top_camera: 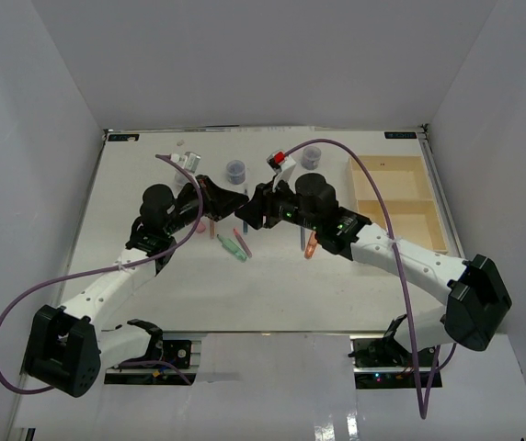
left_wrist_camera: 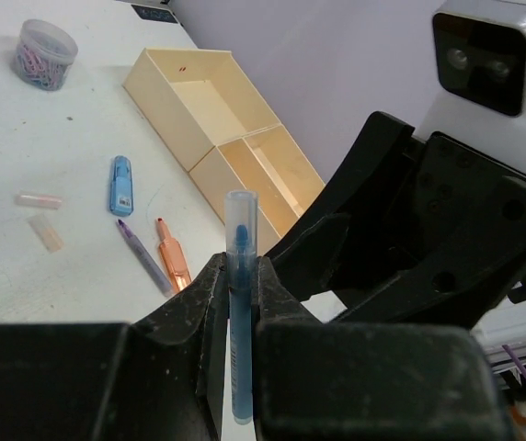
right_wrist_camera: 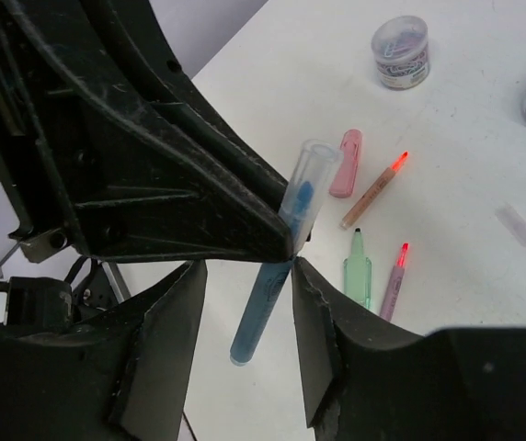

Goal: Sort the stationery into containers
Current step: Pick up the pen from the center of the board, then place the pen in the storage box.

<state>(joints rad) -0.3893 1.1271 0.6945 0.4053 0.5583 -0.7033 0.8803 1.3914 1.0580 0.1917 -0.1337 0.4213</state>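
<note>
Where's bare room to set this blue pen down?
Free: the near strip of table between left arm and right arm, and the tray, whose compartments look empty. Crowded: mid-table around the green pen and orange marker, and the far edge by the pots.

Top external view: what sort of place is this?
Likely a lab robot test cell, not a real desk: plain white walls box in a white table, and the left arm and right arm are mounted at its near edge.
</note>
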